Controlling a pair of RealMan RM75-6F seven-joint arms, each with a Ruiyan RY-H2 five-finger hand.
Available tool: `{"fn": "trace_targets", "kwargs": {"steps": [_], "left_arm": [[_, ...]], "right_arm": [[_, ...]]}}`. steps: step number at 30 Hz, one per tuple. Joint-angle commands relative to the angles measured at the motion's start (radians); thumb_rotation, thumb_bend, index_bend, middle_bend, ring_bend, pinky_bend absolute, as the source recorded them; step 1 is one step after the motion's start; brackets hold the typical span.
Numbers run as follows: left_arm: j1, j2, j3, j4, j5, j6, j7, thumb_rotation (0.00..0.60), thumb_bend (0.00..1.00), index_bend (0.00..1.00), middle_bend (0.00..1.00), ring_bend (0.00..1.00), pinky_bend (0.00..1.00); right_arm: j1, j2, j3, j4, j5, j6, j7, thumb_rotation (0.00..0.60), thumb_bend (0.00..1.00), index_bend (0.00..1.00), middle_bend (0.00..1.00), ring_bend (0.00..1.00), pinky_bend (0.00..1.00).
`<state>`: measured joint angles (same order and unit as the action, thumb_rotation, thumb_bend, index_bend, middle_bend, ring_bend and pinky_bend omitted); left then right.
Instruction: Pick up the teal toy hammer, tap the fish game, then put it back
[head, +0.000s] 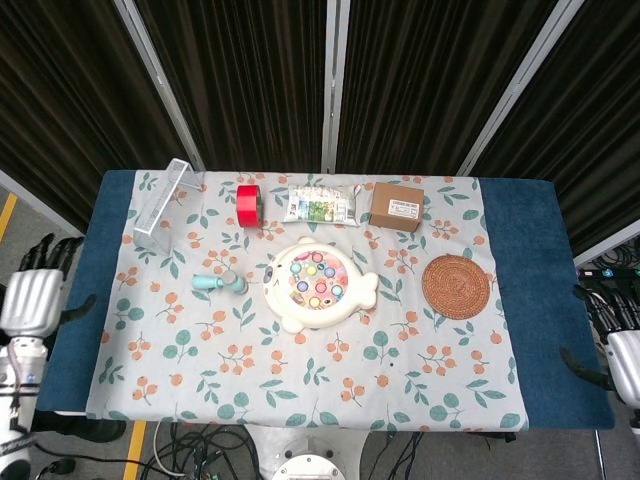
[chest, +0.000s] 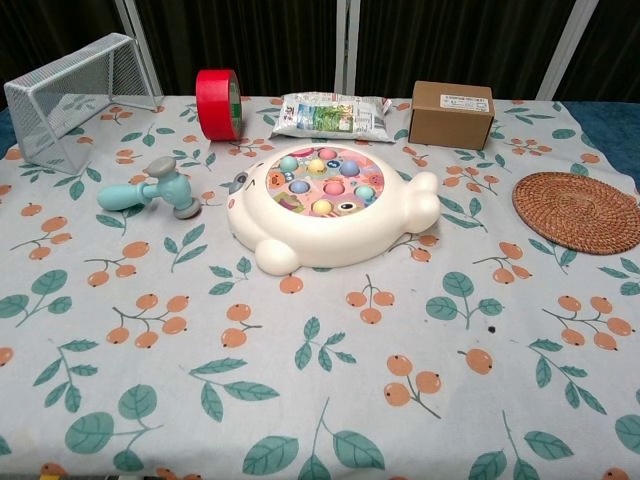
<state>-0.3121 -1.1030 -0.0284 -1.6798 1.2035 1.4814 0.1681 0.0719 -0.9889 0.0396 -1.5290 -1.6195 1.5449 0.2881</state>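
The teal toy hammer (head: 220, 283) (chest: 150, 190) lies on its side on the cloth, just left of the fish game, with nothing touching it. The white fish game (head: 319, 283) (chest: 328, 205), with coloured pegs on top, sits mid-table. My left hand (head: 35, 293) hangs off the table's left edge, fingers spread and empty, far from the hammer. My right hand (head: 618, 345) stays off the right edge, fingers apart, holding nothing. Neither hand appears in the chest view.
Along the back stand a wire mesh basket (chest: 70, 92), a red tape roll (chest: 217, 104), a snack packet (chest: 331, 115) and a cardboard box (chest: 451, 114). A woven coaster (chest: 578, 211) lies at the right.
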Motion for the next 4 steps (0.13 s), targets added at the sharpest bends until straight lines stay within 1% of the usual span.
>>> {"fn": "trace_targets", "kwargs": {"steps": [1, 4], "left_arm": [[0.085, 0.012, 0.044, -0.042, 0.044, 0.084, 0.005, 0.6, 0.21, 0.13, 0.14, 0.02, 0.13], [0.124, -0.004, 0.066, -0.049, 0.082, 0.119, 0.013, 0.6, 0.21, 0.13, 0.14, 0.02, 0.13]], "right_arm": [[0.006, -0.003, 0.0, 0.0, -0.003, -0.007, 0.0, 0.6, 0.19, 0.07, 0.15, 0.0, 0.0], [0.007, -0.005, -0.002, -0.007, -0.011, -0.002, -0.01, 0.6, 0.19, 0.07, 0.13, 0.0, 0.0]]}}
